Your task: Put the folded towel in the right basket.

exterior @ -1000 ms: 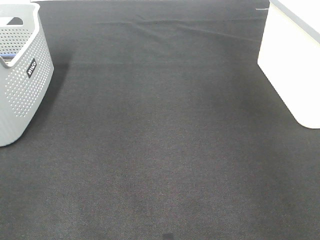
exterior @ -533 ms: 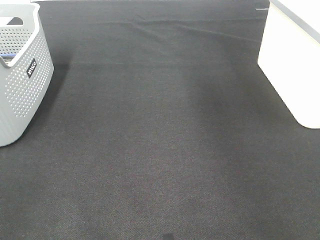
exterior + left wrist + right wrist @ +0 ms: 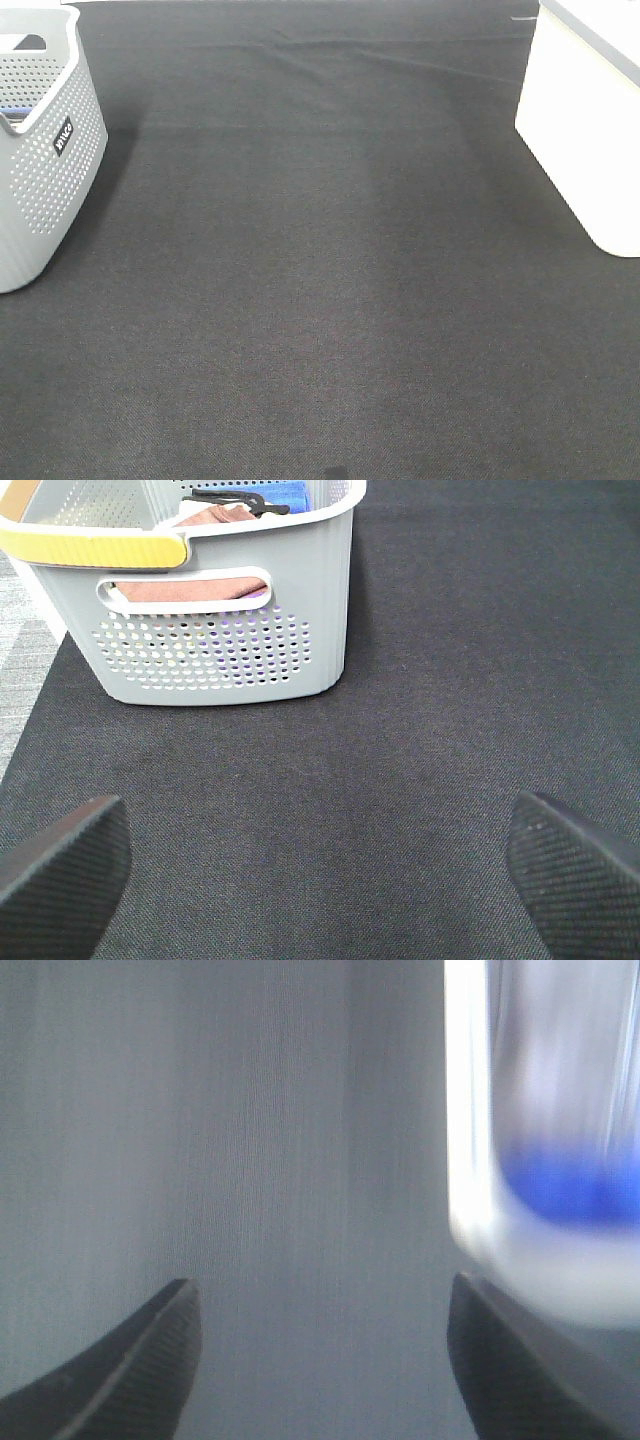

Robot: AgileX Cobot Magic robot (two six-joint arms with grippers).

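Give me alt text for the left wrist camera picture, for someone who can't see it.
A grey perforated basket with a yellow-topped rim stands on a dark cloth-covered table, holding folded pinkish and blue cloth. In the foreground the left gripper is open and empty, its two dark fingertips wide apart above the cloth.

No visible change (overhead view).
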